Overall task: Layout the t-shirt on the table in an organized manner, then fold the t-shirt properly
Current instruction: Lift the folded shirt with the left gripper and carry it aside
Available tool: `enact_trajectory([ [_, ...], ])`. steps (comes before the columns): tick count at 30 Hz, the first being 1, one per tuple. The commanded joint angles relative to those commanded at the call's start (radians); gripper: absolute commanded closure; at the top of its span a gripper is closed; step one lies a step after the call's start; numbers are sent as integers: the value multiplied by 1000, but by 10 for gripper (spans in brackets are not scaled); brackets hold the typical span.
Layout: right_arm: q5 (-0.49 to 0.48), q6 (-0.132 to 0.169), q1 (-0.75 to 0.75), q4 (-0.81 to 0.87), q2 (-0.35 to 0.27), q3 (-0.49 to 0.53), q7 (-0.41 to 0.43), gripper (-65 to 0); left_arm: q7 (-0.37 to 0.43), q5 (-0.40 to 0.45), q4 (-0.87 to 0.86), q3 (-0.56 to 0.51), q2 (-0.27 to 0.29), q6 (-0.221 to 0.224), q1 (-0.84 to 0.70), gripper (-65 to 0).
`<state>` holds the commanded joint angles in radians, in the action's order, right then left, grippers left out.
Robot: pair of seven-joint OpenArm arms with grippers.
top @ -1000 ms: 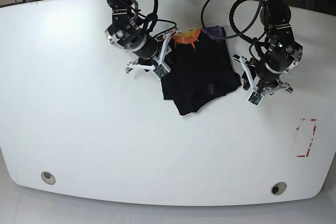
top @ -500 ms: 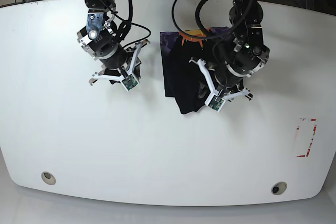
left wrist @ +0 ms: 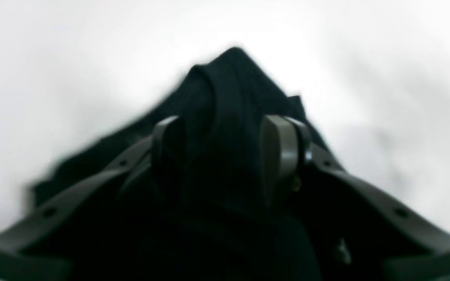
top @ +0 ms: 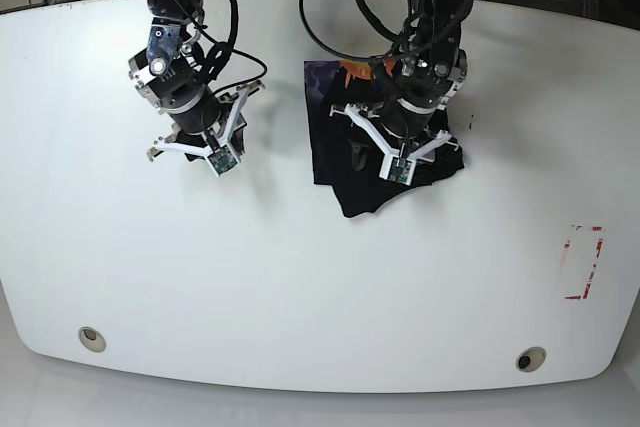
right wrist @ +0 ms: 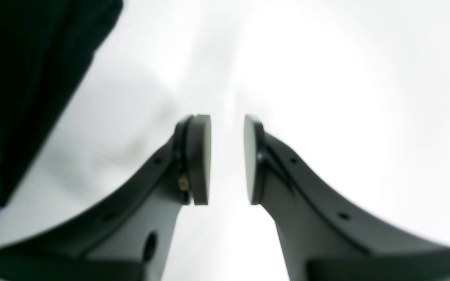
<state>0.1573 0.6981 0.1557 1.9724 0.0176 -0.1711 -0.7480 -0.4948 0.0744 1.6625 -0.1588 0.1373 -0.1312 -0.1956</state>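
T-shirt [top: 345,152]: soft black cloth, bunched in a rough folded lump on the back-centre of the counter [top: 300,277], with a purple patch and an orange printed bit showing at its far edge. The near corner hangs out as a rounded flap toward the front.

Left hand [left wrist: 225,156] sits on top of the shirt. In the left wrist view a raised ridge of black fabric runs up between the two flat grey pads; they are clearly spaced, and blur hides any contact, so I cannot tell whether it is gripping.

Right hand [right wrist: 227,160] is over bare counter, well apart from the shirt, with nothing in it. The pads are flat narrow tips on straight grey fingers, with a narrow gap between them. The shirt's straight edge only shows in the far left corner of that view.

Counter: smooth white, glossy, with curved edges. Two round grommet holes [top: 92,338] sit near the front edge and red tape marks [top: 583,262] at the right. There's lots of open surface in front and to both sides.
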Motion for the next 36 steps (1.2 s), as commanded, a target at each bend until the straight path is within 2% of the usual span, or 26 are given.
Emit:
enact_trajectory([
  [8, 0, 0, -5, 0, 2, -8, 0, -136, 6, -6, -130, 6, -110, 0, 5, -268],
  [17, 0, 0, -8, 0, 0, -21, 0, -136, 3, -6, -133, 54, -310, -2, 8, -272],
  [18, 0, 0, -8, 0, 0, -21, 0, -136, 3, -6, -133, 64, -348, -12, 8, -272],
  [20, 0, 0, -8, 0, 0, -21, 0, -136, 3, -6, -133, 75, -390, -37, 15, -272],
  [21, 0, 0, -8, 0, 0, -21, 0, -136, 3, -6, -135, 84, -423, -66, 31, -272],
  [26, 0, 0, -5, 2, -2, -21, 0, -136, 5, -3, -167, 141, -522, -193, 63, -272],
  [36, 2, 0, -5, 2, -3, -18, 0, -136, 9, -6, -439, 278, -652, -351, 192, -269],
])
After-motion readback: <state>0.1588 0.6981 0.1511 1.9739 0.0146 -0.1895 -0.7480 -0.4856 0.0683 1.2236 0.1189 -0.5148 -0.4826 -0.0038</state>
